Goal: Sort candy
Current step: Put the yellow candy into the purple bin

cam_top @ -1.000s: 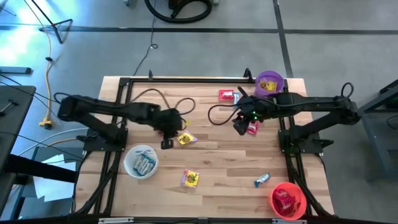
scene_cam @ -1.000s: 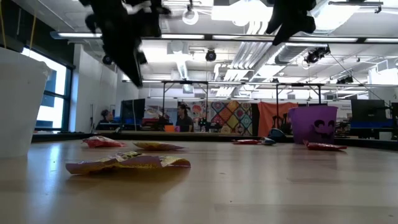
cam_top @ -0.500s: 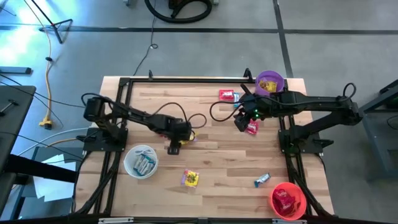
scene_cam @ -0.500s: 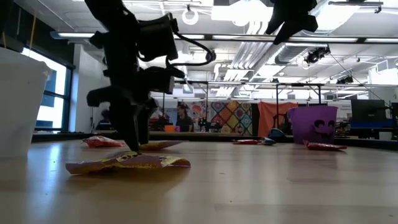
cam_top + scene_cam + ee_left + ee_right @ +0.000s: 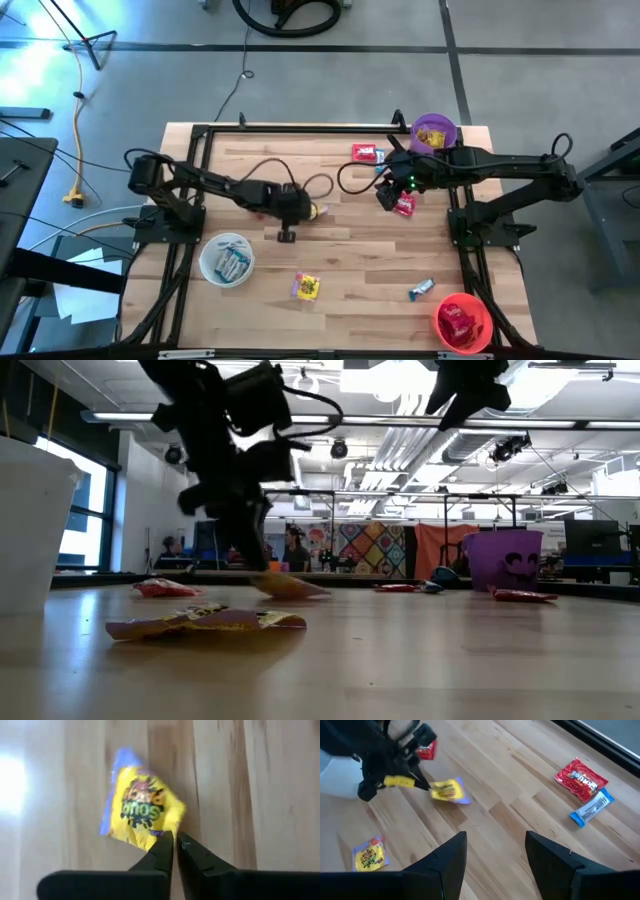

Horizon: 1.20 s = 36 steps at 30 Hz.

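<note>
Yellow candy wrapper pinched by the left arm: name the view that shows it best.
The left wrist view: the shiny yellow candy wrapper shows large and clear, its edge pinched by the left gripper. The right wrist view shows it small, the low view edge-on, the high view mostly hidden.

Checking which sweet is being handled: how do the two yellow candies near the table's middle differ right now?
The pinched yellow candy is held by one corner in the left gripper, whose jaws are shut on it; the loose yellow candy lies free on the wood. The pinched one sits tilted, one end raised, in the low view; the loose one lies flat, nearer the white bowl. Both have shiny yellow wrappers with some purple.
</note>
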Each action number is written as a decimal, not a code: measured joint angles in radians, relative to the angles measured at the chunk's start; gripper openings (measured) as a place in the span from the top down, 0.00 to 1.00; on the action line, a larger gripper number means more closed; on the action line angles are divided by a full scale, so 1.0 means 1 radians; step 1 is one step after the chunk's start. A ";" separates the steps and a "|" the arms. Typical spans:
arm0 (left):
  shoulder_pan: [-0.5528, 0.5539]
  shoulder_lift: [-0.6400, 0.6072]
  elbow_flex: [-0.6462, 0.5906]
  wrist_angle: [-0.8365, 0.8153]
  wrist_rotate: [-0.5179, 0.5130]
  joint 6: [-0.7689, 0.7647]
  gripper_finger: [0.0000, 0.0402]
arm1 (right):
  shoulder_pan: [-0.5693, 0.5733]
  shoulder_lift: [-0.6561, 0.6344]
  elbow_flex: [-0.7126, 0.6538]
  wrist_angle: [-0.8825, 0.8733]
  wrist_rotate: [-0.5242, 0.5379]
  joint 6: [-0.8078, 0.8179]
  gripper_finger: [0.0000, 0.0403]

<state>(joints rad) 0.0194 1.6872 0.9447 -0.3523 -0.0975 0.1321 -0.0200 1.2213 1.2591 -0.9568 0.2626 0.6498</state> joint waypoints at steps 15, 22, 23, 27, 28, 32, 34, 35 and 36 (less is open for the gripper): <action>0.217 -0.169 0.000 0.161 0.318 -0.220 0.97 | -0.021 0.050 0.000 0.235 -0.089 -0.299 0.51; 0.102 -0.089 -0.001 0.080 0.214 -0.058 0.80 | -0.071 0.077 -0.001 0.235 -0.098 -0.421 0.51; 0.088 -0.071 0.000 0.083 0.186 -0.027 0.76 | -0.080 0.077 -0.001 0.236 -0.098 -0.423 0.51; 0.074 0.015 0.000 0.102 0.120 0.010 0.62 | -0.111 0.075 -0.001 0.236 -0.097 -0.394 0.51; 0.079 0.037 0.000 0.106 0.113 0.002 0.59 | -0.118 0.074 -0.001 0.237 -0.098 -0.377 0.51; 0.113 0.104 0.000 0.133 0.109 -0.039 0.48 | -0.137 0.074 -0.001 0.248 -0.098 -0.310 0.51; 0.129 0.128 0.003 0.156 0.110 -0.054 0.45 | -0.140 0.074 -0.001 0.252 -0.098 -0.309 0.51; 0.135 0.140 0.005 0.168 0.110 -0.052 0.44 | -0.142 0.074 -0.001 0.253 -0.098 -0.308 0.51; 0.140 0.150 0.006 0.177 0.110 -0.048 0.44 | -0.144 0.074 -0.001 0.257 -0.098 -0.307 0.51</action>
<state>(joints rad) 0.1591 1.8371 0.9508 -0.1754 0.0126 0.0842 -0.1642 1.2949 1.2583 -0.6995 0.1650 0.3429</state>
